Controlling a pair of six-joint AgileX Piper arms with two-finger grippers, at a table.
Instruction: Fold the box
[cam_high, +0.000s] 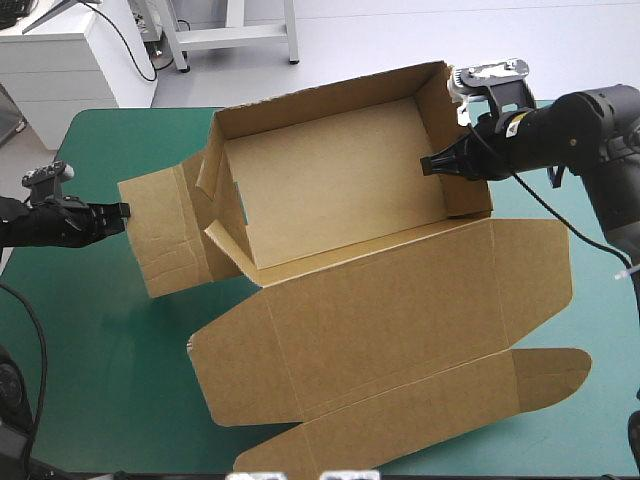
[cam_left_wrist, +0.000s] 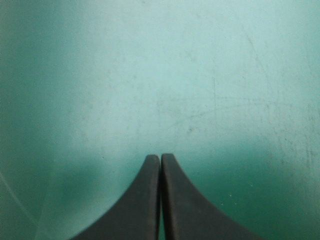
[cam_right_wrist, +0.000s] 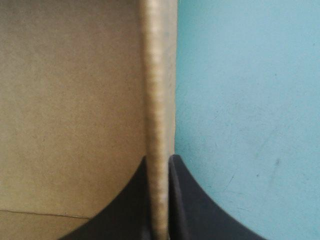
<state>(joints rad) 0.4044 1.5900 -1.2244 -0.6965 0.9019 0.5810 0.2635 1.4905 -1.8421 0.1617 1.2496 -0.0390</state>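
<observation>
The brown box (cam_high: 340, 180) stands as an open tray on the far half of the table, its walls raised. Its lid (cam_high: 400, 310) lies flat toward the front edge. My right gripper (cam_high: 428, 165) is shut on the tray's right wall (cam_right_wrist: 157, 100), one finger inside and one outside, as the right wrist view (cam_right_wrist: 159, 159) shows. The tray's left end flap (cam_high: 165, 235) splays outward over the table. My left gripper (cam_high: 120, 210) sits at that flap's outer edge, shut and holding nothing; the left wrist view (cam_left_wrist: 160, 156) shows only cover ahead of it.
The teal-green cover (cam_high: 100, 340) is bare along the left and front left. The lid's tuck flap (cam_high: 480, 395) reaches almost to the front edge. Cover (cam_right_wrist: 250, 100) lies just outside the gripped wall.
</observation>
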